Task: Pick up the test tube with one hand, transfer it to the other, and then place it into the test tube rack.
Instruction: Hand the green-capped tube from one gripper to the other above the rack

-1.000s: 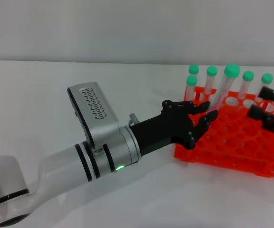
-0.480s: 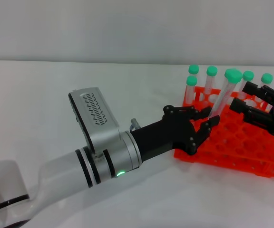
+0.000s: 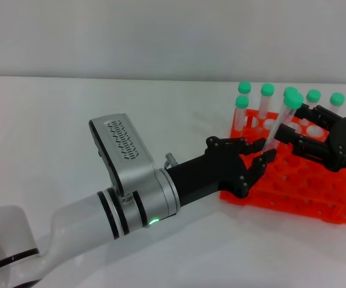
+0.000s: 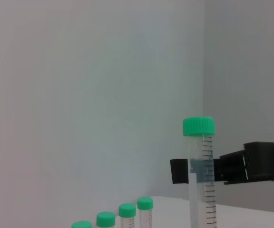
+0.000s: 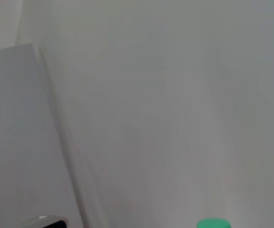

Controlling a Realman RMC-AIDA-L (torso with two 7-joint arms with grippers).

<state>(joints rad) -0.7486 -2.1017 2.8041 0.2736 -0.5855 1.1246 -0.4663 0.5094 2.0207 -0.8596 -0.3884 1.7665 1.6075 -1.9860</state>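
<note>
In the head view my left gripper (image 3: 258,150), black on the white-and-silver arm, is shut on the lower end of the test tube (image 3: 279,124). It holds the tube tilted over the left side of the orange-red rack (image 3: 299,183). My right gripper (image 3: 293,123) comes in from the right, open, with its fingers on either side of the tube just below the green cap (image 3: 293,99). The left wrist view shows the tube (image 4: 201,190) upright with a black finger (image 4: 251,164) of the right gripper across it. The right wrist view shows a green cap (image 5: 213,223) and, at the bottom left, a bit of a black-and-white object.
Several other green-capped tubes (image 3: 267,99) stand in the rack's back row, behind the held tube; they also show in the left wrist view (image 4: 122,216). The rack's front holes are unfilled. White table (image 3: 71,108) stretches to the left.
My right gripper has moved left from the frame's right edge to straddle the tube's upper part. The left gripper has stayed at the rack's left side, still holding the tube.
</note>
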